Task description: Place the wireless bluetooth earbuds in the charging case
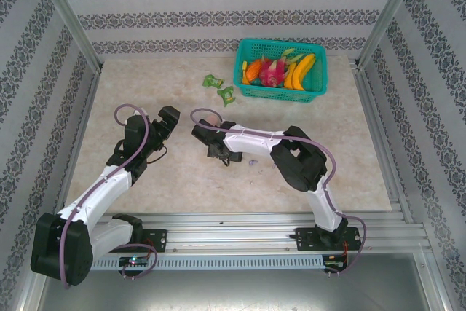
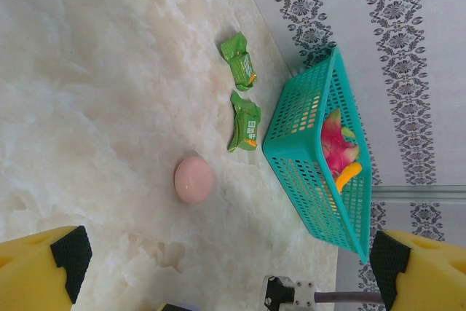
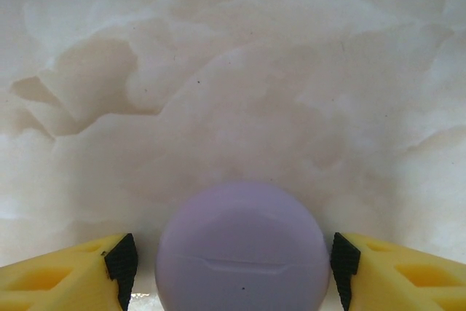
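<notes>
Straddling a smooth, dome-shaped charging case (image 3: 244,249) of pale purple plastic, the right gripper (image 3: 233,271) sits low over the table (image 3: 233,71). Its fingers (image 3: 58,274) are chunky yellow wedges, each tipped with a black ribbed pad (image 3: 122,267). The jaws are moderately wide, with one pad just beside each flank of the case. The right-hand pad looks as if it meets the case, and a sliver of table shows on the left. Whether they actually press on the case cannot be told. A thin curved seam crosses the case's matte top.

The tabletop is pale cream with cloudy, marble-like veining and a slight sheen.

The left gripper (image 2: 231,256) hangs above the table with its jaws spread as wide as they go. It holds nothing and touches nothing. Ahead of it a pink case (image 2: 193,180), round and glossy like a pebble, lies closed on bare marble. Beyond that are two crumpled green foil wrappers (image 2: 245,121), and then a teal plastic mesh basket (image 2: 302,118) of bright toy fruit against the patterned wall.

From overhead, a tiny pale purple speck (image 1: 253,162) lies on the table under the right arm. It is possibly an earbud, but too small to be sure.
</notes>
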{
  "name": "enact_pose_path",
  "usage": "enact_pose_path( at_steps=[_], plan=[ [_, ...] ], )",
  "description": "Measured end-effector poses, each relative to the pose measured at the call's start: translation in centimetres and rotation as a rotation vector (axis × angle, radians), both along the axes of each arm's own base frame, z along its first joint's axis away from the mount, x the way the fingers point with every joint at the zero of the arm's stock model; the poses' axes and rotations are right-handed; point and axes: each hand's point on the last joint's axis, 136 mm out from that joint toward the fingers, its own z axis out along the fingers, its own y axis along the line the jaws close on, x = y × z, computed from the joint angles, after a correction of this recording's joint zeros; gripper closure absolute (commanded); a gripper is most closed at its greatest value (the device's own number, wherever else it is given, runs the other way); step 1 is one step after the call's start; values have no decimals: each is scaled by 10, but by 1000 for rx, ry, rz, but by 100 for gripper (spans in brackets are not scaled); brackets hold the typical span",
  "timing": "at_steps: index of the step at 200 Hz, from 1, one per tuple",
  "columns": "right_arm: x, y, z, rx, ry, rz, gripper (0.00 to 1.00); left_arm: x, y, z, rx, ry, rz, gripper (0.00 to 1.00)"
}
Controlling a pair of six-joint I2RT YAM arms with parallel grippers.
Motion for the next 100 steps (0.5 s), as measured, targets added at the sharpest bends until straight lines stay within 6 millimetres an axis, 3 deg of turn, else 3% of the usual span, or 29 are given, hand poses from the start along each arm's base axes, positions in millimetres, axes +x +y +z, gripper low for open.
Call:
enact_pose_path(
  at_steps=[100],
  plan=[
    [2,-1,0,7,-3,-21,34,0,0,0,7,-2,-4,0]
  ],
)
